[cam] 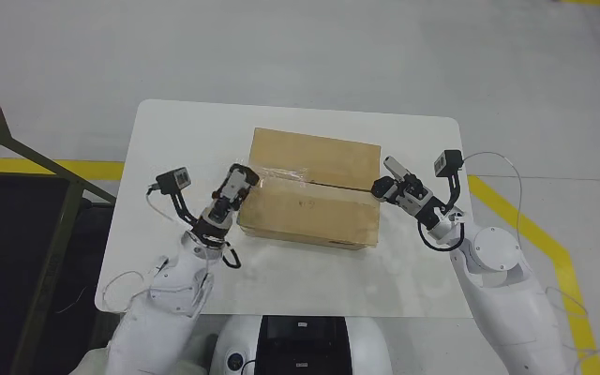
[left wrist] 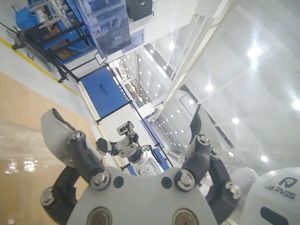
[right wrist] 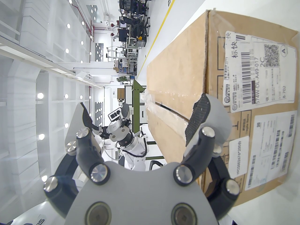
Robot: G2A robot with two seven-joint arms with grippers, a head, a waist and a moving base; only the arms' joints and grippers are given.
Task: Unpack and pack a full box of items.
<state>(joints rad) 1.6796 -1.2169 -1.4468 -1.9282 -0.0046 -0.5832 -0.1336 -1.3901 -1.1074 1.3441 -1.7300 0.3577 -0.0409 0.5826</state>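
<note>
One brown cardboard box [cam: 314, 187] sits on one white bench [cam: 187, 131]. Two robot grippers flank it, the left gripper [cam: 240, 178] at one end and the right gripper [cam: 387, 181] at the other, each with two fingers [right wrist: 201, 111], four in all. One strip of clear tape [cam: 281, 173] lies on the box's top seam. Three white paper labels [right wrist: 257, 71] cover one end.

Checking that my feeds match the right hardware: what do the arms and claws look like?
The left arm and right arm have smooth white shells, black wrist joints and looping black cables. The left claw and right claw match: grey metal base, black links with silver screws, two pale grey fingers faced with ribbed black pads.
</note>
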